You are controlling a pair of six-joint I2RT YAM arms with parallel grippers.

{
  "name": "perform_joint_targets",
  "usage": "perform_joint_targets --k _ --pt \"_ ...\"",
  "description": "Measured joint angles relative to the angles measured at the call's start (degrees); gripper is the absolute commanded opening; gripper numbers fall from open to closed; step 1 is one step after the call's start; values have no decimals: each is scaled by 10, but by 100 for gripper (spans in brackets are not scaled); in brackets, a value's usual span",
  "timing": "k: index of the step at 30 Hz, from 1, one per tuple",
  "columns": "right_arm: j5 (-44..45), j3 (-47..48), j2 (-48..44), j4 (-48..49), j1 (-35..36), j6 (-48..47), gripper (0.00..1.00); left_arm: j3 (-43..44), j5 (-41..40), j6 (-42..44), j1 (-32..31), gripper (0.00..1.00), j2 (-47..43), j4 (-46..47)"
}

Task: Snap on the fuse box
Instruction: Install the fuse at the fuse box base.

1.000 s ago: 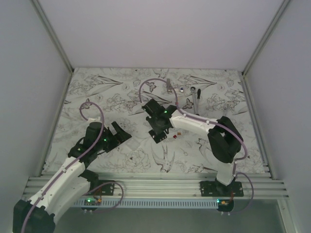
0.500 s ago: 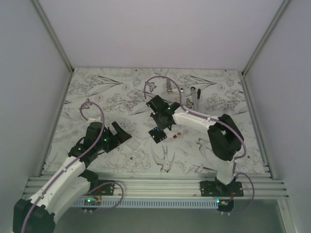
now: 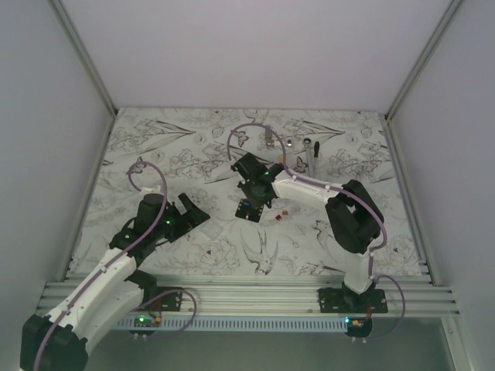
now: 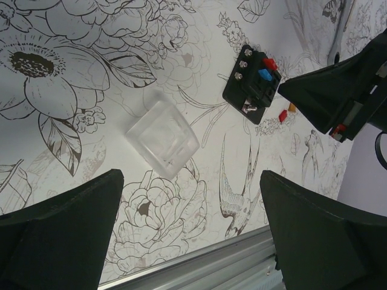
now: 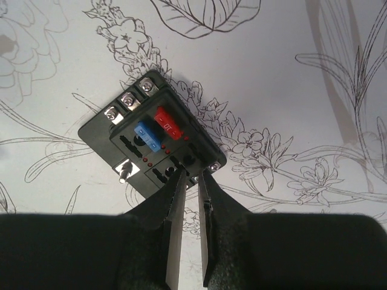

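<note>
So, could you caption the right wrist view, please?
Right gripper, jaws narrowly apart, over the fuse box edge; red fuse and blue fuse seated.

- Fuse box (image 5: 151, 142): black with silver screws, touching the right fingertips (image 5: 175, 193), which are black too
- Red fuse (image 5: 168, 122) and blue fuse (image 5: 147, 136): seated side by side in it, beyond those fingertips
- Tiny red dots run between its slots
- Table cover (image 5: 272, 72): white, printed with black line drawings of flowers, leaves and birds
- Lid (image 4: 162, 139): clear, colourless, ahead between the black left fingers (image 4: 54, 235)
- Loose red fuse (image 4: 282, 115) and loose orange fuse (image 4: 292, 107): beside the fuse box, ahead of the left fingers
- Left arm (image 3: 104, 282) and right arm (image 3: 305, 192): white with black joints, purple cable (image 3: 145, 165)
</note>
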Motion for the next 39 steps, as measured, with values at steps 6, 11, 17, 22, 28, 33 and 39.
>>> perform_joint_targets --k 6,11,17,22,28,33,39 --pt "-24 4 -4 17 0 -40 22 0 0 0 0 100 8 1" --pt "-54 5 -4 45 0 -93 22 0 2 2 0 100 17 2" --pt "-70 7 -3 64 0 -141 22 0 2 4 0 100 28 5" --pt "-72 23 7 68 0 -160 22 1 2 7 0 100 36 5" --pt "-73 33 24 70 0 -173 22 2 3 9 0 100 38 12" --pt "-78 33 28 68 0 -176 22 3 4 12 0 100 38 16" --pt "-78 33 29 66 0 -177 16 3 6 13 0 100 38 17"
